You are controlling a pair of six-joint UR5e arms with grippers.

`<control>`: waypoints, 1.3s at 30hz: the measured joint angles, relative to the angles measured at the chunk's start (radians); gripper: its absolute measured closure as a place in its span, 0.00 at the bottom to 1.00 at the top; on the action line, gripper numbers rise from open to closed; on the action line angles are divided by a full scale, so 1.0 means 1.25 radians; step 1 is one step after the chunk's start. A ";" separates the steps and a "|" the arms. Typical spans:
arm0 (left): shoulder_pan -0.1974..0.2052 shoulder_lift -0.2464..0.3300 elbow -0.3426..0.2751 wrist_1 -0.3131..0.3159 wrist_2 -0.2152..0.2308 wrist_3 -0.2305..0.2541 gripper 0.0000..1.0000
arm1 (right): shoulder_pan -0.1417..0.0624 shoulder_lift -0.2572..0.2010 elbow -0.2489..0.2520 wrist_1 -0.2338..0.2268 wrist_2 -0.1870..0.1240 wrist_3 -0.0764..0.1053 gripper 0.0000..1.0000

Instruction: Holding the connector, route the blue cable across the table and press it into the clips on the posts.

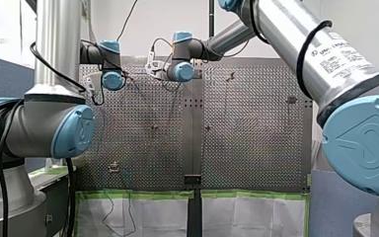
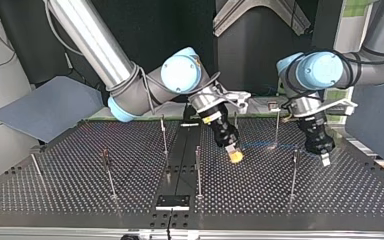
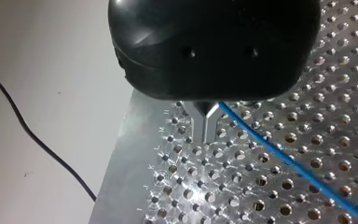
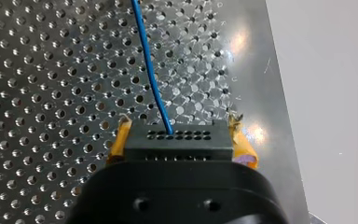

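My right end effector clamped the connector between its yellow pads, low over the desk at the top view's centre. The blue cable ran ahead from it. My left end effector, centre right there, stood narrow, pinching the blue cable.

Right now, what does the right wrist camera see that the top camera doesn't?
Only the right wrist view shows the blue cable running into the black connector held between my right gripper's yellow pads. Only the top view shows my left gripper and the posts. Both show a yellow pad and the perforated table.
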 joint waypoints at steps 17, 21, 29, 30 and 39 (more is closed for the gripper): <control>0.040 -0.089 0.035 0.012 0.067 -0.032 1.00 | -0.011 0.002 -0.017 0.001 -0.001 0.001 1.00; 0.045 -0.090 0.035 -0.001 0.080 -0.044 1.00 | -0.011 0.002 -0.018 0.003 -0.001 0.001 1.00; 0.041 -0.084 0.033 -0.057 0.082 -0.053 0.82 | -0.010 0.002 -0.018 0.007 0.001 0.001 1.00; 0.040 -0.082 0.032 -0.063 0.082 -0.054 0.75 | -0.010 0.002 -0.018 0.008 0.002 0.001 1.00; 0.036 -0.031 0.002 -0.125 0.069 -0.075 0.00 | -0.005 0.003 -0.017 0.022 0.027 0.001 1.00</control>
